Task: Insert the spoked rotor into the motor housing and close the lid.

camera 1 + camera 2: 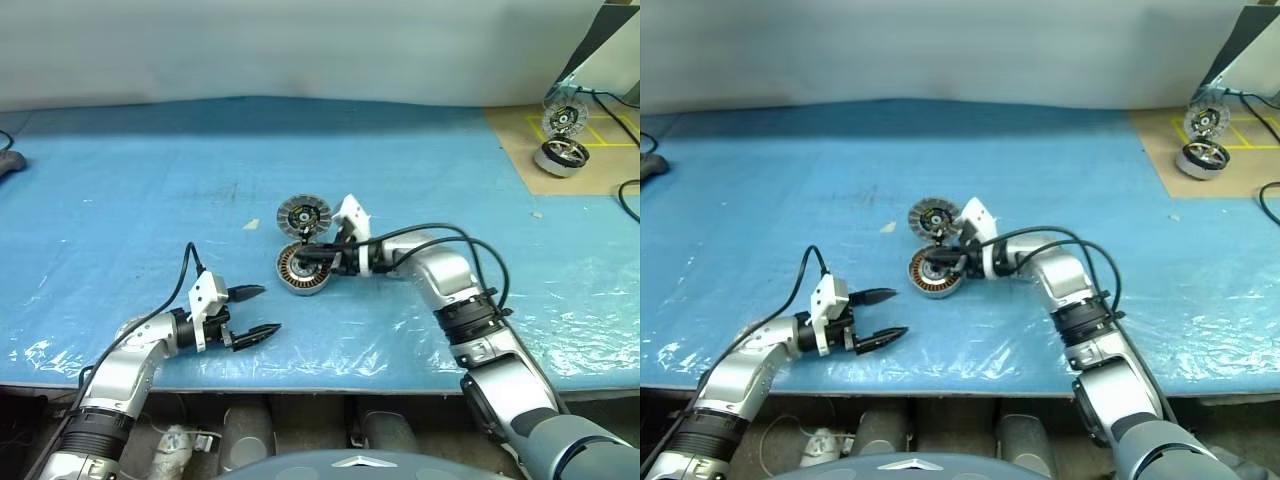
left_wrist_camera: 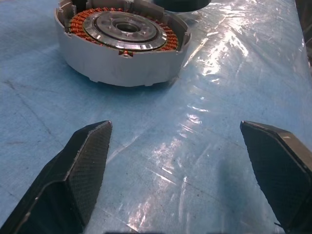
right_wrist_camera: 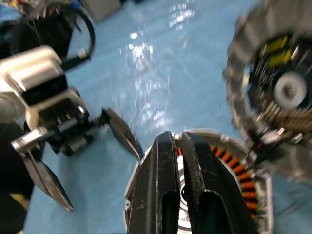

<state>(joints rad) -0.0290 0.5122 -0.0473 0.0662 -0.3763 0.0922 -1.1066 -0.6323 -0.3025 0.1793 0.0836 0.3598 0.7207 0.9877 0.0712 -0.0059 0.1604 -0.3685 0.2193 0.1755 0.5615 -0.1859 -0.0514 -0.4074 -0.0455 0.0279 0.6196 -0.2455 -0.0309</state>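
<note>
Left pincer (image 1: 253, 311) sat wide apart on the desk (image 1: 120, 200), well short of the motor housing (image 1: 303, 269). Right pincer (image 1: 312, 252), fingers together, empty, hung right over the housing, spoked rotor (image 2: 121, 30) apparently seated. Lid (image 1: 303, 215) leaned just behind it, nearer the right arm.

Head stereo pair looks down over the table (image 1: 120, 180); both wrist cameras closely share the motor housing (image 2: 122, 53).

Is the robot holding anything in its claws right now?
Nothing. The left end effector is open over bare table. The right end effector is shut above the motor housing, where the spoked rotor already sits, with nothing between its fingers.
</note>
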